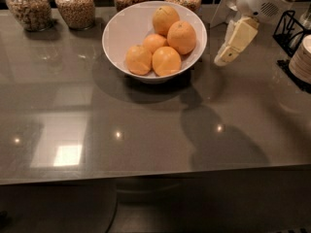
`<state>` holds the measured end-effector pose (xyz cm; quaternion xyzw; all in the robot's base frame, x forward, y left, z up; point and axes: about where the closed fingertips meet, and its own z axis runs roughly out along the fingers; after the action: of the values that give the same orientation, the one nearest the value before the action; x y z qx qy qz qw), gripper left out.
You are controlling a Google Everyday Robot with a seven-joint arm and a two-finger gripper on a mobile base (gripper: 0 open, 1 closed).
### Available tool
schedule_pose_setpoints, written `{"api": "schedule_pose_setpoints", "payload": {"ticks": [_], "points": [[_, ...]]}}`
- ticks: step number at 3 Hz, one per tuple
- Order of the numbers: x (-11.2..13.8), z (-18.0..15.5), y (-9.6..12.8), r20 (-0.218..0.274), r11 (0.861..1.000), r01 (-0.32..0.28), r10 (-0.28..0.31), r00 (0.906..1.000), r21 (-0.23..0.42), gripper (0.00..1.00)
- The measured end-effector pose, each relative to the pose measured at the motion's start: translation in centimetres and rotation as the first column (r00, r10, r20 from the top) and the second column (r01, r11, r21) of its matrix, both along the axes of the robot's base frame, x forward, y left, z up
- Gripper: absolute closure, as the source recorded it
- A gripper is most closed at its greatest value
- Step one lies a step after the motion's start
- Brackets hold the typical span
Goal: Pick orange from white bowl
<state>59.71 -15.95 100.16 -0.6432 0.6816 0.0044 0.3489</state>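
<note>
While the grey table [146, 130] carries the white bowl [121, 33] at its rear centre, the gripper [223, 27] hangs just right of the bowl, fingers spread and empty; the orange [181, 37] lies inside among four others, against the right wall.

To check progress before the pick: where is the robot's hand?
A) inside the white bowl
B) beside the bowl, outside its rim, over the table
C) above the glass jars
B: the hand hangs beside the white bowl, outside its rim, over the table.
</note>
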Motion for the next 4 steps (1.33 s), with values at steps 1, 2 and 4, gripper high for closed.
{"api": "schedule_pose_setpoints", "payload": {"ticks": [1,2,4], "points": [[2.9,-0.1,0.9,0.053,0.997,-0.034,0.037,0.9979,-0.063,0.00],[6.1,-0.1,2.2,0.078,0.995,-0.057,0.064,0.9949,-0.087,0.00],[10.0,-2.1,3.8,0.037,0.995,-0.069,0.072,0.9967,-0.076,0.23]]}}
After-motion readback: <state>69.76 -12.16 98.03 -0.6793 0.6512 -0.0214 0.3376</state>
